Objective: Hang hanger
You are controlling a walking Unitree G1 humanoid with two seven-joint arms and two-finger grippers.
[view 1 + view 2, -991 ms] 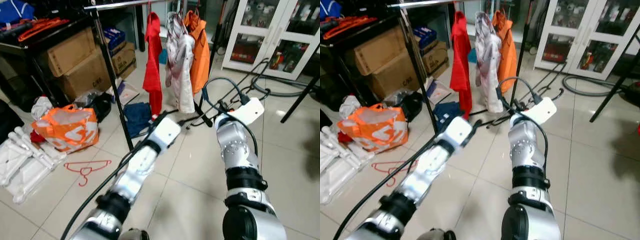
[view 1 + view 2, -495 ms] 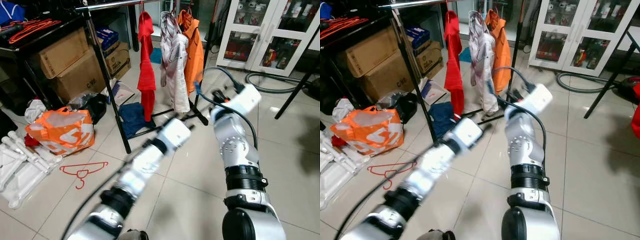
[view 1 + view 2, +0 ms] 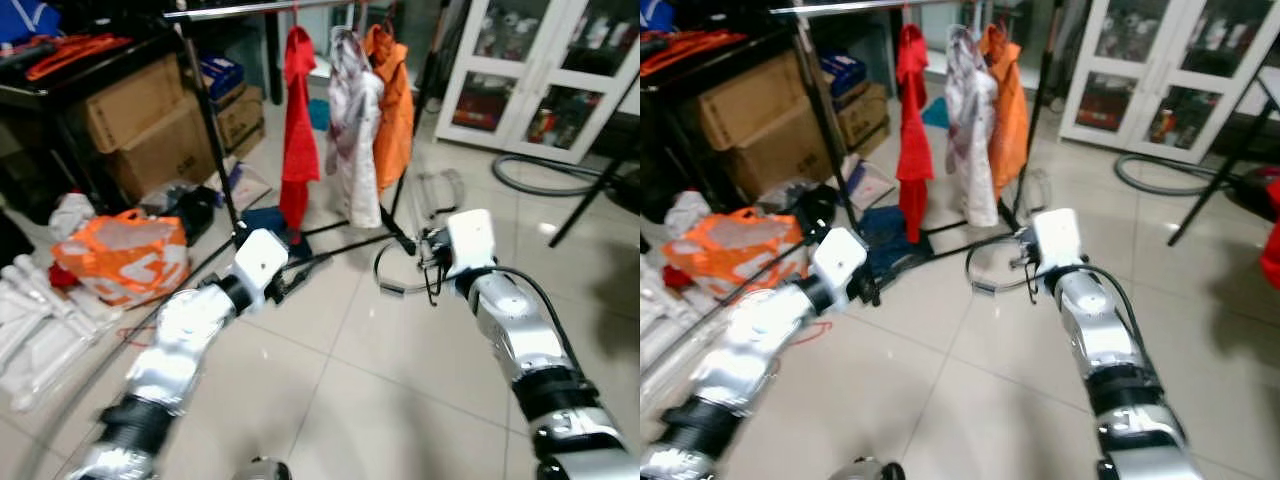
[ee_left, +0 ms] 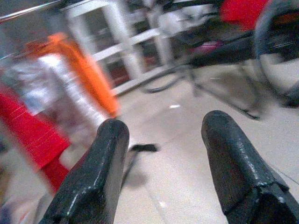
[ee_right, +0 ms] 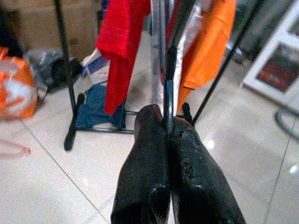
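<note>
The right claw is seen pressed narrow on a thin clear-and-metal hanger, whose hook end rises straight up from between the fingertips. Ahead of that claw stands a black clothes rack on which a red garment, a white patterned shirt and an orange jacket are hung. The left claw is held wide apart with nothing between its fingers. Beyond it, on the tiled floor, an orange plastic bag and blue cloth are lying.
</note>
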